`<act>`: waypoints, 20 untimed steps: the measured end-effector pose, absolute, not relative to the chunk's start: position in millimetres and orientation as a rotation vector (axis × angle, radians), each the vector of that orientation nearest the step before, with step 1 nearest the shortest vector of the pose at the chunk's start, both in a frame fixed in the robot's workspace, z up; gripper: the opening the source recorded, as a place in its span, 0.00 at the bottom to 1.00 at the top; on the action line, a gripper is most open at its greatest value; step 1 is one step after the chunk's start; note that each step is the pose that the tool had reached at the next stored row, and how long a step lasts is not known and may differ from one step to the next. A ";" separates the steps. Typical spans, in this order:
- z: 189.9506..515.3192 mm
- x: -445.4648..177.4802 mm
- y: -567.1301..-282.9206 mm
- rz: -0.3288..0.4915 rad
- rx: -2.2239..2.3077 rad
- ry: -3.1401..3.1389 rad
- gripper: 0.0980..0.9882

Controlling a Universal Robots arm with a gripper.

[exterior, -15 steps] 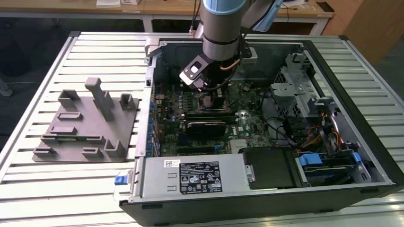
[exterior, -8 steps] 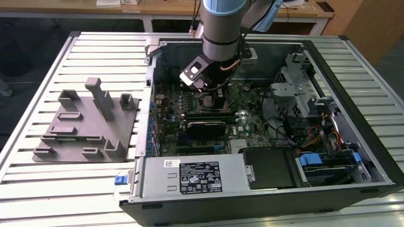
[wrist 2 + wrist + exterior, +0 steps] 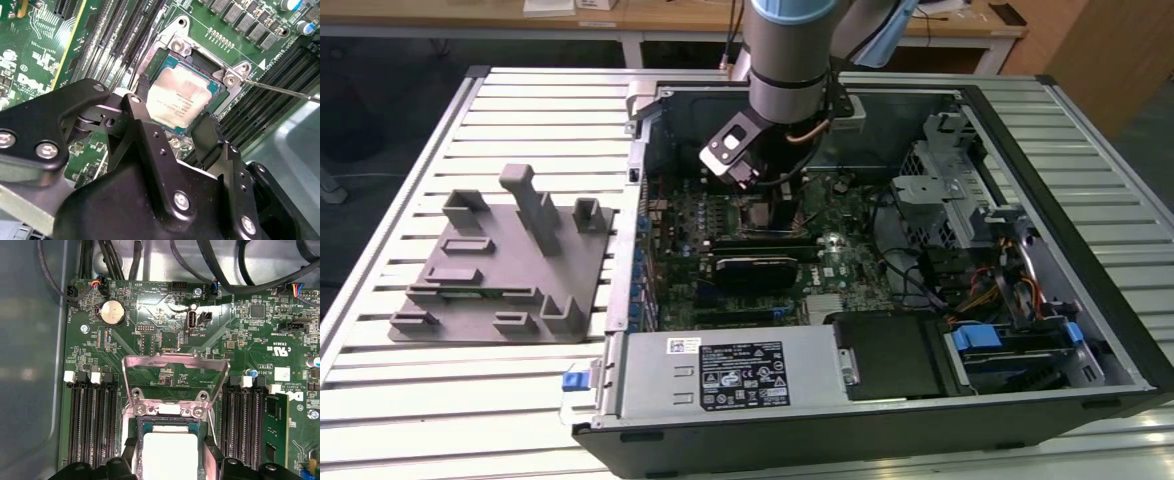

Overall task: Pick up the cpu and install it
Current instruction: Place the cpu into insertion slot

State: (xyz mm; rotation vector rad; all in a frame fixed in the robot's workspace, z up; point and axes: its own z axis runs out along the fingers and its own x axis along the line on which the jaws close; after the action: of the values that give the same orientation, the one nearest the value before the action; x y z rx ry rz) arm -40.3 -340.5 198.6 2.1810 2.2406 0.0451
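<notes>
The cpu (image 3: 182, 100) is a small square chip with a shiny silver top. It lies flat in the motherboard socket inside the open computer case (image 3: 1067, 120). My gripper (image 3: 175, 106) reaches straight down over it, and its black fingers (image 3: 207, 131) stand open on two opposite sides of the chip. The first wrist view shows the cpu (image 3: 170, 452) between the same fingers, with the gripper (image 3: 170, 456) just above the board. The socket's metal load plate (image 3: 175, 365) stands tilted open behind the chip. In the exterior view the gripper (image 3: 781, 225) is low over the middle of the board.
Memory slots (image 3: 92, 425) flank the socket on both sides, and a thin lever wire (image 3: 280, 90) sticks out beside it. A grey fixture plate (image 3: 500, 265) with upright posts lies on the slatted table at the exterior view's left. The power supply (image 3: 720, 375) and drive cage (image 3: 961, 180) crowd the case.
</notes>
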 end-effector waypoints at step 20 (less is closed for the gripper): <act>200.0 -40.3 -340.5 0.048 2.182 2.242 0.04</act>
State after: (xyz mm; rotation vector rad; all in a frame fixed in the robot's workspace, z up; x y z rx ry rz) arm -40.3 -340.5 200.0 2.1823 2.2420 0.0484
